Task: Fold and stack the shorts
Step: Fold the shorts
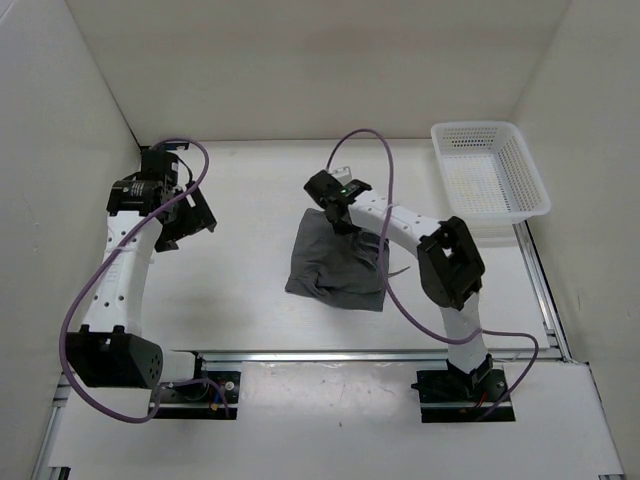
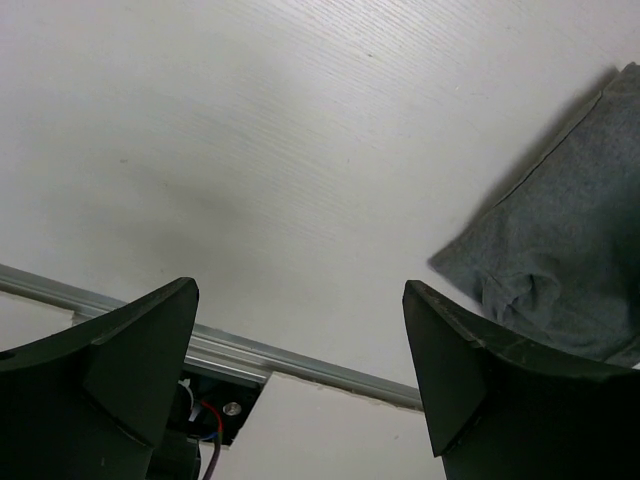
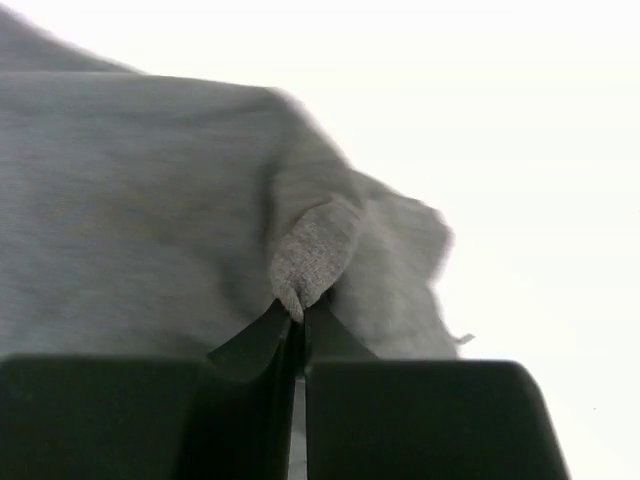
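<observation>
The grey shorts (image 1: 335, 265) lie folded into a rough square in the middle of the table. My right gripper (image 1: 338, 215) is at their far edge, shut on a pinch of the grey fabric (image 3: 310, 255), which bulges out between the closed fingertips (image 3: 298, 318). My left gripper (image 1: 190, 225) hangs open and empty above the bare table to the left of the shorts. In the left wrist view (image 2: 300, 340) its two fingers stand wide apart, and a corner of the shorts (image 2: 560, 260) shows at the right.
A white plastic mesh basket (image 1: 490, 180) stands at the back right. A metal rail (image 1: 370, 353) runs along the near edge of the table, also seen in the left wrist view (image 2: 300, 365). White walls enclose the table on three sides.
</observation>
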Controlling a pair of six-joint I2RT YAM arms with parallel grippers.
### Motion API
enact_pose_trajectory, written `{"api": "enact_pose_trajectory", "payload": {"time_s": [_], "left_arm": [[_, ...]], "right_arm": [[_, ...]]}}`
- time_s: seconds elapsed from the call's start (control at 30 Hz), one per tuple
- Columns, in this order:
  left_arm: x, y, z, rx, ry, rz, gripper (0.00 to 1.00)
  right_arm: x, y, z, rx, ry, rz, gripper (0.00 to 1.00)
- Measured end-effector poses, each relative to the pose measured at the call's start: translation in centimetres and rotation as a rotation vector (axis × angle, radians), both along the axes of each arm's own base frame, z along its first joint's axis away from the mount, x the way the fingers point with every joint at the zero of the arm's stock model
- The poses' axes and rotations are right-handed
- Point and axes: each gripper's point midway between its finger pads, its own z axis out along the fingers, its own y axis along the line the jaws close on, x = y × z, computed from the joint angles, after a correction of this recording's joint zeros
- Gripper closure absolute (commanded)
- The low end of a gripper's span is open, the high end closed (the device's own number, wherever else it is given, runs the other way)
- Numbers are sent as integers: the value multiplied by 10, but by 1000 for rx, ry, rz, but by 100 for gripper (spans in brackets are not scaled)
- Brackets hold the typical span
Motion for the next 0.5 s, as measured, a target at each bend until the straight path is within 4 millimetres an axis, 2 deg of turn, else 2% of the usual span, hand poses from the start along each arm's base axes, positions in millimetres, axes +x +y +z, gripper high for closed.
{"api": "enact_pose_trajectory", "payload": {"time_s": [0.1, 0.13, 0.23, 0.27, 0.33, 0.37, 0.43, 0.47, 0.5], "left_arm": [[-1, -3, -3, -13, 9, -14, 5], [-1, -4, -4, -16, 10, -17, 5], [0, -9, -10, -29, 17, -36, 5], [-1, -11, -12, -31, 20, -45, 5], [-2, -21, -17, -40, 32, -79, 7], [-3, -28, -21, -50, 36, -99, 11], [-6, -44, -30, -72, 54, -144, 19], [-8, -51, -34, -80, 62, -164, 24], [-10, -60, -39, -91, 69, -189, 42]], "right_arm": [[2, -29, 18, 22, -19, -55, 100], [4, -37, 24, 31, -27, -75, 92], [18, -67, 35, 75, -52, -164, 44], [23, -77, 36, 85, -50, -191, 19], [30, -97, 33, 107, -39, -246, 14], [32, -108, 31, 111, -33, -272, 14], [32, -122, 31, 117, -24, -303, 20], [30, -123, 33, 123, -26, -304, 27], [27, -121, 36, 132, -28, -297, 34]]}}
